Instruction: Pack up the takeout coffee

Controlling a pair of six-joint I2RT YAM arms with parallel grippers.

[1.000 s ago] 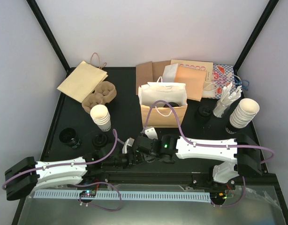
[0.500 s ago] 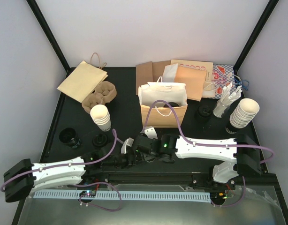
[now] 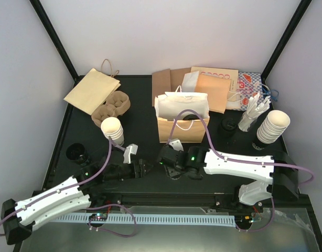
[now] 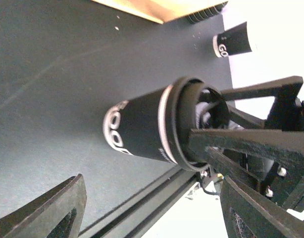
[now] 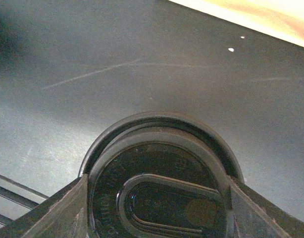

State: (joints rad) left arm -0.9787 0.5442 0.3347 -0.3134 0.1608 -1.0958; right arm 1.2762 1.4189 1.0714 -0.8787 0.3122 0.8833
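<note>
Since the coffee cup [image 4: 142, 131] stands upright near the middle of the bench [image 3: 145, 113], its black lid [image 5: 159, 198] clamped between the fingers of the right tool [image 3: 170, 157] reaching down from above, its long axis points straight up. The open paper bag [image 3: 171, 132] stands just beyond it, away from the arm bases, so I judge the right arm the nearer for packing. The left tool [image 4: 152, 193] hangs at the cup's left, jaws wide apart, holding nothing.
</note>
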